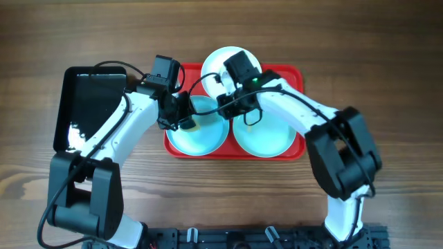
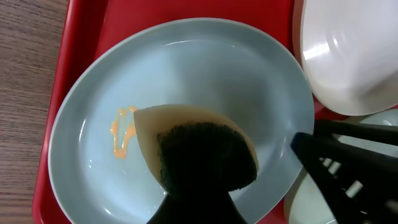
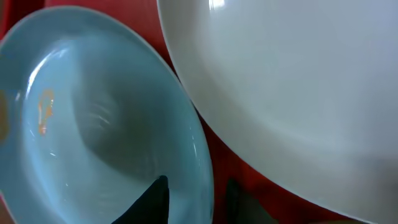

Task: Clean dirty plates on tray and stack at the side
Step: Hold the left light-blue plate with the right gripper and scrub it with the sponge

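Observation:
The red tray (image 1: 294, 72) holds three plates: a white plate (image 1: 220, 61) at the back and two turquoise ones in front. My left gripper (image 1: 181, 117) is shut on a sponge (image 2: 205, 152) pressed onto the left turquoise plate (image 2: 186, 68), next to an orange smear (image 2: 121, 134). My right gripper (image 3: 196, 196) straddles that plate's right rim (image 3: 106, 124), one finger inside and one on the tray, part open. The right turquoise plate (image 1: 266, 138) lies under my right arm. The white plate (image 3: 298, 81) sits just beyond the right fingers.
A black glossy tray (image 1: 90, 104) lies left of the red tray, under my left arm. Wooden tabletop (image 1: 387, 55) surrounds both. My right gripper shows in the left wrist view (image 2: 336, 158), close to the sponge.

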### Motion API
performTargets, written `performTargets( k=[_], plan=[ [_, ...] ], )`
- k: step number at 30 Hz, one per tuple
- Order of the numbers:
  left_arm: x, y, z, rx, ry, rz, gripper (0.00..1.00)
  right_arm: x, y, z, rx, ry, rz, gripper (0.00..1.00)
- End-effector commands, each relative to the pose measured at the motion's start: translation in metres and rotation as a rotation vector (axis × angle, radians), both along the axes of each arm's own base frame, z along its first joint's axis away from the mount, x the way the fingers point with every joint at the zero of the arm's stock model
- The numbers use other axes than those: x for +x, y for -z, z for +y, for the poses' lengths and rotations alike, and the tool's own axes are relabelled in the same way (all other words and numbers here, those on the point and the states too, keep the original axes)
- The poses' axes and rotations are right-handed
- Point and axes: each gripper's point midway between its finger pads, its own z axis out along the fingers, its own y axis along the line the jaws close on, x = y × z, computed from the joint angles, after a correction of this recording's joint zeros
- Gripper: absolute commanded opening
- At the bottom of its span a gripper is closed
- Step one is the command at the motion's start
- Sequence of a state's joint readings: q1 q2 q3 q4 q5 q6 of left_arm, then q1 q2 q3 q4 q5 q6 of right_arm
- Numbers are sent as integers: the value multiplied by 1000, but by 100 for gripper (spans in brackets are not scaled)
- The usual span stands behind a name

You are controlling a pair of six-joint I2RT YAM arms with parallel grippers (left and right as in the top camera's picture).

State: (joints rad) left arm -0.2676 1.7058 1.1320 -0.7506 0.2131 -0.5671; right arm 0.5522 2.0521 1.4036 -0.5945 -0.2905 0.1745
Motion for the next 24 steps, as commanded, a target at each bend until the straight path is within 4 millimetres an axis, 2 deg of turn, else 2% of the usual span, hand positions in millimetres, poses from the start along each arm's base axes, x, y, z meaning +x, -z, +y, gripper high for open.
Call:
performTargets(
  k=[1, 3, 4, 6, 7, 9, 12, 14, 15, 18, 19, 20, 23, 24],
  plan=[
    [0, 2, -1, 3, -9, 6, 4, 6, 11, 0, -23, -8, -5, 32],
    [-1, 3, -3, 4, -4, 8, 4, 5, 12, 0, -23, -9, -1, 27],
    [-2, 4, -6, 4, 2, 12, 4, 5, 14, 0, -25, -9, 2, 20],
    [-5, 12, -17, 8, 35, 23, 4, 3, 18, -1, -28, 8, 20, 14],
    [-10, 24, -30, 15, 72, 42, 4, 2, 17, 1, -16, 10, 31, 13],
    [-15, 40, -38, 36, 101, 73, 4, 2, 18, 1, -16, 19, 35, 12],
    [-15, 62, -22, 143, 89, 94, 4, 2, 17, 1, -12, 52, 48, 11],
    [-10, 72, -5, 235, 69, 88, 4, 2, 17, 1, -11, 54, 48, 10],
    [-8, 76, 5, 286, 59, 83, 20, 2, 17, 1, -11, 57, 50, 11],
    [-5, 77, 11, 320, 50, 70, 41, 2, 17, 1, -11, 58, 50, 11],
    [-3, 77, 10, 316, 49, 64, 30, 2, 17, 1, -11, 57, 50, 11],
    [-2, 75, 9, 308, 49, 59, 4, 2, 17, 1, -11, 58, 49, 11],
    [-1, 73, 6, 254, 37, 66, 4, 2, 17, 1, -11, 58, 50, 11],
    [2, 74, 12, 244, 15, 73, 4, 2, 17, 1, -11, 59, 51, 11]
  ],
)
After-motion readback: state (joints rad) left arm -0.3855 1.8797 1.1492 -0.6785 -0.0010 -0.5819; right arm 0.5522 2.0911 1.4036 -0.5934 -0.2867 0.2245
